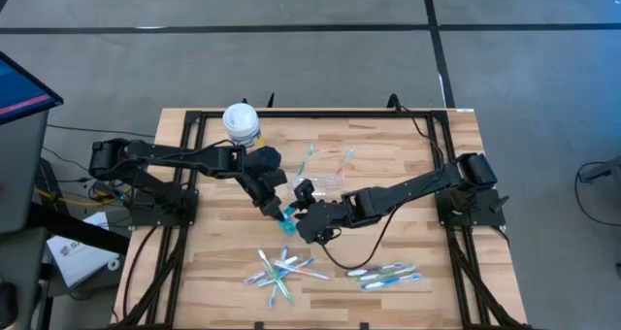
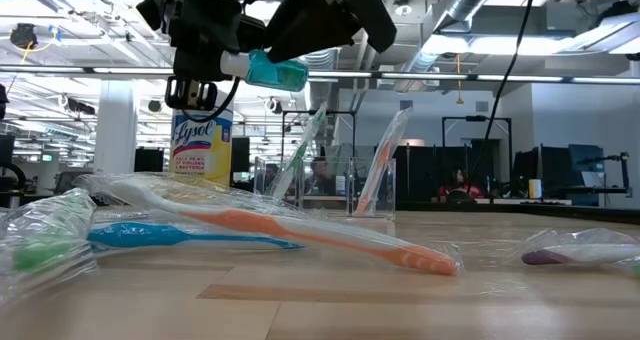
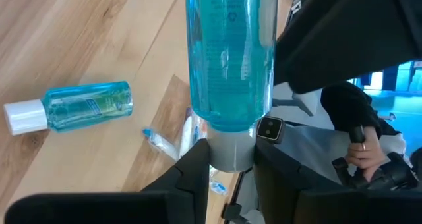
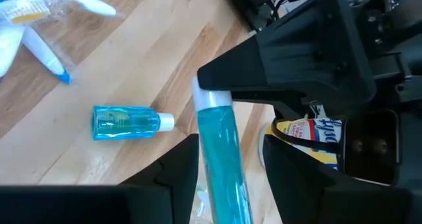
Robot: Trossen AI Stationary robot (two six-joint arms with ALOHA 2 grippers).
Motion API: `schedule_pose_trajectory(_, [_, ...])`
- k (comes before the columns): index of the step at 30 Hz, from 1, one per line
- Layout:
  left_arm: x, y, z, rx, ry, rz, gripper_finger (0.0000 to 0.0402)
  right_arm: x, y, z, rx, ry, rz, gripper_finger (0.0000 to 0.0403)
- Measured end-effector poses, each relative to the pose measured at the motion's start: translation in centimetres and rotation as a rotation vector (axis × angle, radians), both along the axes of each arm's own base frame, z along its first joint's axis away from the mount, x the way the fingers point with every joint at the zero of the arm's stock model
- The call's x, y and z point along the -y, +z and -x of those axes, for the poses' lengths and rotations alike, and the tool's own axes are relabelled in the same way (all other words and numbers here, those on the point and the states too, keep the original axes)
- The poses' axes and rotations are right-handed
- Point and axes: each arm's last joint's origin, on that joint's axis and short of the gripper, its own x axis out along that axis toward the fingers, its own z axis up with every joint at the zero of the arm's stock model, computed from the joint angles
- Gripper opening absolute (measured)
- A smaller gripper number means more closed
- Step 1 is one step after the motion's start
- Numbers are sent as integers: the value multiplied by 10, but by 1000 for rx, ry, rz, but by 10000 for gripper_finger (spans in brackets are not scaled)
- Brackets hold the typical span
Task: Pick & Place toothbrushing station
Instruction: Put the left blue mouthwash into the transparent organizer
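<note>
My left gripper [image 1: 278, 212] is shut on a small teal bottle [image 2: 276, 71] with a white cap, held in the air over the table's middle. My right gripper [image 1: 303, 220] is open. Its fingers stand on either side of the bottle's body [image 4: 223, 165], with a gap showing at one finger. A second teal bottle [image 3: 74, 108] lies on its side on the table. The clear cup [image 2: 352, 185] stands behind with toothbrushes [image 2: 380, 160] leaning in it. My left gripper pinches the bottle's white cap [image 3: 231, 153] between its two fingers. The bottle runs from the fingertips toward the wrist camera. It is lifted clear of the table and lies about level [image 2: 276, 71], cap toward the left gripper.
Wrapped toothbrushes lie in two heaps near the front, one at the middle [image 1: 286, 267] and one to the right [image 1: 390, 274]. A white tub with a yellow label [image 1: 241, 122] stands at the far left. A black frame [image 1: 310, 114] rims the table.
</note>
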Motion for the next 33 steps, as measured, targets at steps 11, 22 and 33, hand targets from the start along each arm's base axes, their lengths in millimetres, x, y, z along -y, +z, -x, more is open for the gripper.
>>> schedule_pose_trajectory(11, [1,7,-6,78,-11,64,86,0,0,0,-4,5,7,155])
schedule_pose_trajectory(22, [2,7,-6,69,-4,80,86,0,-1,0,-9,6,10,89])
schedule_pose_trajectory(33, [1,8,-7,87,6,55,129,0,-1,1,-9,-13,-15,66])
